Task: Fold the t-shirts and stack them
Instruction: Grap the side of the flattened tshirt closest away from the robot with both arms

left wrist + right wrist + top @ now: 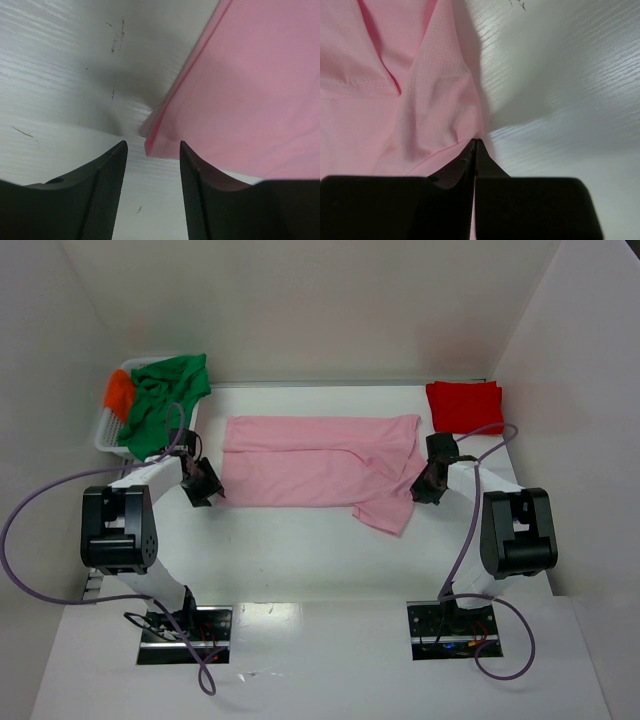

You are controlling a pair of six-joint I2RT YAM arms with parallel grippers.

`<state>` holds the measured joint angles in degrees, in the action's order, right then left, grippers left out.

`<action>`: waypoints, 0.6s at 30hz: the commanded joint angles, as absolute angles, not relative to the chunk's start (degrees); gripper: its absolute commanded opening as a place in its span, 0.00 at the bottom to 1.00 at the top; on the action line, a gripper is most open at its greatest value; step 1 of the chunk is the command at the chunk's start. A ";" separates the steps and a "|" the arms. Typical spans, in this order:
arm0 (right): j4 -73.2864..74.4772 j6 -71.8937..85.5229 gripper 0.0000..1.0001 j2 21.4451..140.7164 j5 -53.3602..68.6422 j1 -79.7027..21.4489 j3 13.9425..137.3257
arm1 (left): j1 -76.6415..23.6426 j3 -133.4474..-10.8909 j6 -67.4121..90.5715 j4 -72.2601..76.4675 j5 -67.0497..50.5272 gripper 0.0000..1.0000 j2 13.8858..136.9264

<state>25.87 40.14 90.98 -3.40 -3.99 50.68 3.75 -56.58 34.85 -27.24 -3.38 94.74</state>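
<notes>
Top external view shows the pink t-shirt (310,465) spread across the middle of the counter (300,570), your right jaws clamped on its right-hand edge and your left jaws apart around its near-left corner, so close fully on that corner before lifting both ends evenly.

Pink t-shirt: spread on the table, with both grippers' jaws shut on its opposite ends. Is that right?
Not both. The left wrist view shows the left gripper with jaws apart at a corner of the pink t-shirt; only the right gripper has jaws shut on its end.
</notes>
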 commanded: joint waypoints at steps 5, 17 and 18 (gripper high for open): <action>26.37 41.04 0.00 90.70 -5.01 -4.48 50.01 | 3.52 -56.69 35.16 -26.46 -1.50 0.48 96.15; 26.37 41.57 0.00 90.18 -5.01 -4.48 49.49 | 2.46 -56.69 35.16 -26.46 -1.49 0.33 96.77; 26.37 41.57 0.00 90.18 -5.62 -4.48 49.48 | 2.46 -56.69 35.16 -26.46 -1.49 0.31 96.77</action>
